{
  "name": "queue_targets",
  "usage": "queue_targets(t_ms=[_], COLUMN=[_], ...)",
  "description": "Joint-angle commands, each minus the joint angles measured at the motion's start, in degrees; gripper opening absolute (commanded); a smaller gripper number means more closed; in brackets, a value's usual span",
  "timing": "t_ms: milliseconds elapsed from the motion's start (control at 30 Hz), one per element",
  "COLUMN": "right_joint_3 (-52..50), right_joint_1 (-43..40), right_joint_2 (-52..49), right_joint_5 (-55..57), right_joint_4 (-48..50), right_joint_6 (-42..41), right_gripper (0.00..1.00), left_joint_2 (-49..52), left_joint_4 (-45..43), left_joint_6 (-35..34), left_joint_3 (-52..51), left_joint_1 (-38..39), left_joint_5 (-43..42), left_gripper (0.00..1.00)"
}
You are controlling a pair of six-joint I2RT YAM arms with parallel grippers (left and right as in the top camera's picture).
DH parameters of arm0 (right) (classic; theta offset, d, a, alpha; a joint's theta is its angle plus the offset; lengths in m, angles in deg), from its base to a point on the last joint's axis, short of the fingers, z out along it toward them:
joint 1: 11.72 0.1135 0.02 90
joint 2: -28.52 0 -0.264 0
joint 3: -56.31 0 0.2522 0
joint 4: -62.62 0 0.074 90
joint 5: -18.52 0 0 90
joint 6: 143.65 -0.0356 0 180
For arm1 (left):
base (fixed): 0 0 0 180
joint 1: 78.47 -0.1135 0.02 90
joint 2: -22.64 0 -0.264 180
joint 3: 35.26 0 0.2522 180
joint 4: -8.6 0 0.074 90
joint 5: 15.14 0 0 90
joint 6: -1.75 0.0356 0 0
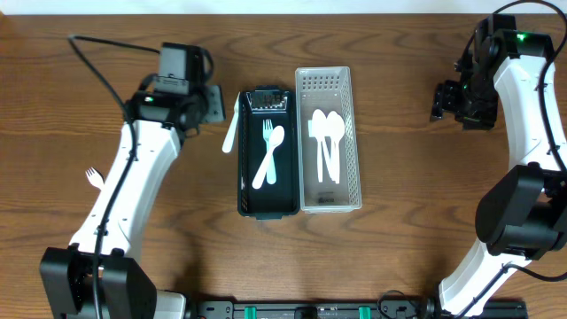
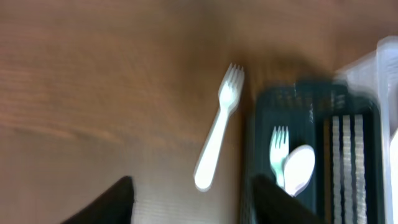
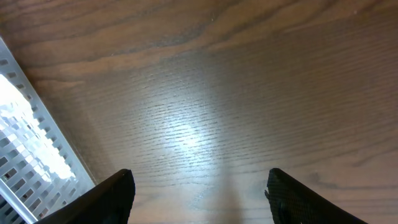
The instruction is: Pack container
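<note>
A black container (image 1: 266, 208) stands mid-table with a white fork (image 1: 268, 142) and a white spoon (image 1: 264, 168) inside. Touching its right side is a white slotted basket (image 1: 353, 133) holding several white spoons (image 1: 326, 142). Another white fork (image 1: 230, 131) lies on the wood along the black container's left wall; in the left wrist view this fork (image 2: 217, 130) lies just ahead of my left gripper (image 2: 189, 205), which is open and empty. Left gripper (image 1: 213, 105) hovers at the container's far left corner. My right gripper (image 1: 447, 102) is open over bare wood, right of the basket.
One more white fork (image 1: 92, 177) lies far left on the table, beside my left arm. The basket's corner (image 3: 25, 143) shows at the left edge of the right wrist view. Bare wood lies between the basket and my right gripper (image 3: 202, 199).
</note>
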Motion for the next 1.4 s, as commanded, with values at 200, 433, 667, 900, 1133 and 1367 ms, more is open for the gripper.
queue_targets(t_ms=[200,433,667,900,1133,1367], right_joint_3=[0.0,0.0,0.0,0.0,0.0,0.0], right_joint_1=[0.1,0.1,0.1,0.1,0.1,0.1], right_joint_2=[-0.3,-0.3,-0.3,-0.3,-0.3,-0.3], right_joint_5=[-0.4,-0.4,-0.4,-0.4,-0.4,-0.4], right_joint_4=[-0.5,-1.2,-1.8,-1.8,-1.8,-1.8], right_joint_6=[-2.1,-2.2,-3.7,-3.7,-3.7,-3.7], right_gripper=[0.72,0.71,0.72,0.72,0.72,0.72], left_joint_2=[7.5,21.2,30.2,36.4,38.7,40.7], left_joint_4=[4.5,21.4,30.2,31.5,31.5,31.7], left_joint_6=[2.2,3.5,5.7,10.7,12.8,15.1], left_joint_3=[14.9,38.6,42.0,42.0,42.0,41.5], left_joint_1=[-2.0,-3.2,-4.8,-4.7,-4.7,-4.2], left_joint_5=[-3.7,-3.5,-5.7,-9.2,-10.2,-10.1], left_gripper=[0.55,0.58,0.64,0.70,0.71,0.71])
